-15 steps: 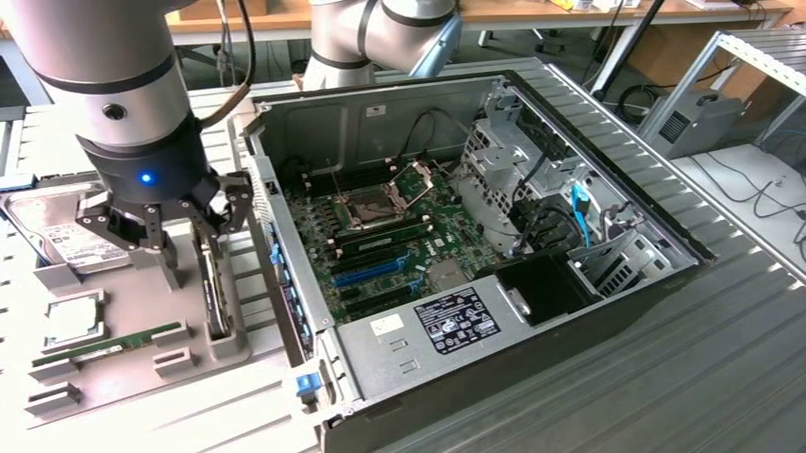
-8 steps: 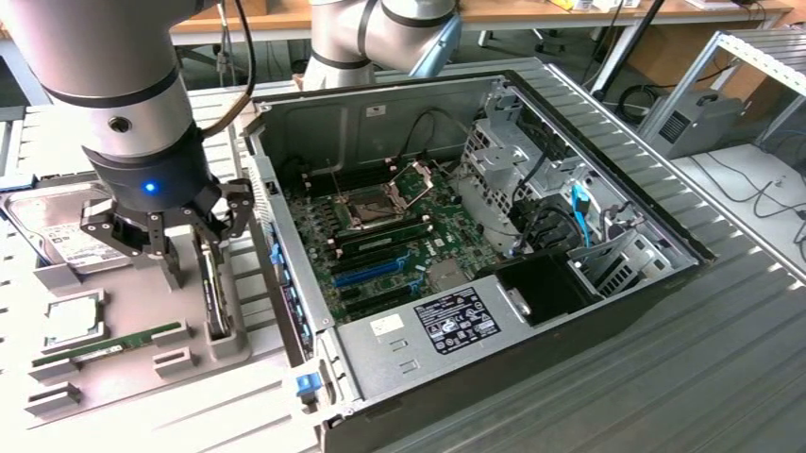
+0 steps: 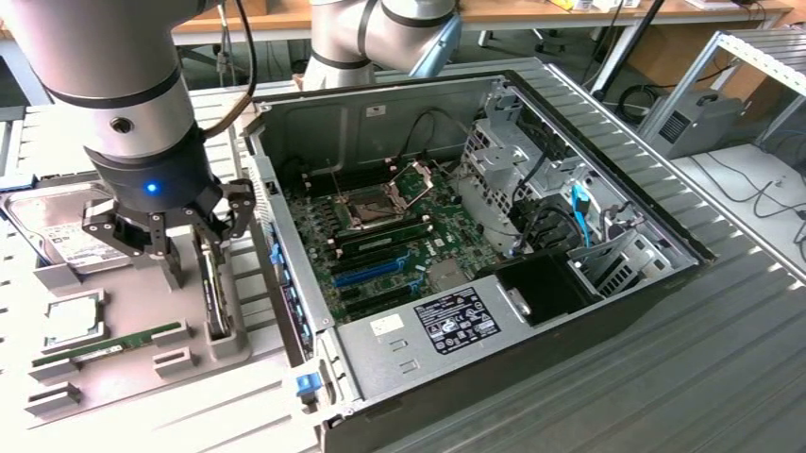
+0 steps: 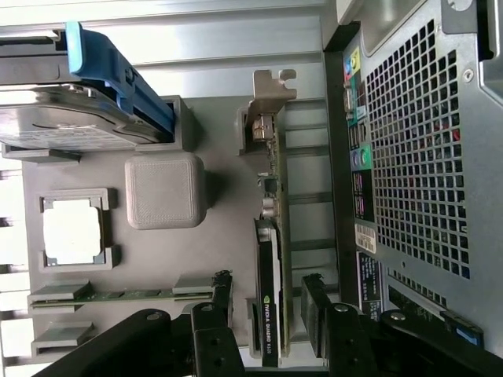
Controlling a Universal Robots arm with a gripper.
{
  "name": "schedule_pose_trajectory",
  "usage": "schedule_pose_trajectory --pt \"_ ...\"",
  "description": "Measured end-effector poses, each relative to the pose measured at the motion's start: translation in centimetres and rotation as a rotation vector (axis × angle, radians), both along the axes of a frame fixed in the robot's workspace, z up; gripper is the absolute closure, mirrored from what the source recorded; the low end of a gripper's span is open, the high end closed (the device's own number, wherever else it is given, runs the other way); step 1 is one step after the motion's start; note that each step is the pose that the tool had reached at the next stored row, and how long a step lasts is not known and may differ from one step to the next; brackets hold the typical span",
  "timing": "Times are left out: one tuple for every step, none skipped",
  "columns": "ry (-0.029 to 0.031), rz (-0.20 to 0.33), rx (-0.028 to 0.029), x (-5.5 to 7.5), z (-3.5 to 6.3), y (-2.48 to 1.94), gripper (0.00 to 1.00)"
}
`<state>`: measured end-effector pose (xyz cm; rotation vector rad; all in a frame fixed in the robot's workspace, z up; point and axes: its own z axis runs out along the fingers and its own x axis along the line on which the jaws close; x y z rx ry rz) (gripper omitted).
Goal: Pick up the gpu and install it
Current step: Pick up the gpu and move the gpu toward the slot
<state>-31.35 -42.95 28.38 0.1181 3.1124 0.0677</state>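
Note:
The gpu stands on its long edge in a slot of the grey parts tray, just beside the open computer case on the exterior view's left. In the wrist view the gpu shows a black face with a green logo and a pale metal bracket at its far end. My gripper hangs directly over it, open. Its black fingers straddle the card's near end, one on each side, with gaps to the card. Nothing is held.
The tray also carries a silver hard drive, a CPU and a green RAM stick. Inside the case lies the motherboard with blue and black slots. The case's perforated rear panel stands close beside the card.

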Motion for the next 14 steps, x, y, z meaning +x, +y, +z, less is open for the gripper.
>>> schedule_pose_trajectory --pt "0.0001 0.000 -0.0001 0.05 0.01 0.00 0.52" --pt "0.0001 0.000 -0.0001 0.06 0.00 0.00 0.52" --pt "0.0001 0.000 -0.0001 0.06 0.00 0.00 0.52" --pt "0.0002 0.000 -0.0001 0.06 0.01 -0.01 0.52" --pt "0.0002 0.000 -0.0001 0.07 0.01 0.00 0.52" --pt "0.0002 0.000 -0.0001 0.07 0.00 -0.02 0.52" --pt "0.0002 0.000 -0.0001 0.08 -0.01 -0.08 0.52" --pt "0.0002 0.000 -0.0001 0.07 -0.01 -0.14 0.52" --pt "0.0003 0.000 -0.0001 0.07 0.00 -0.23 0.52" --pt "0.0002 0.000 -0.0001 0.07 -0.01 -0.31 0.52" --pt "0.0002 0.000 -0.0002 0.07 -0.01 -0.38 0.52" --pt "0.0002 0.000 0.0000 0.07 -0.04 -0.43 0.52" --pt "0.0000 0.000 0.0002 0.07 -0.11 -0.45 0.52" --pt "0.0000 0.000 0.0001 0.07 -0.20 -0.46 0.52"
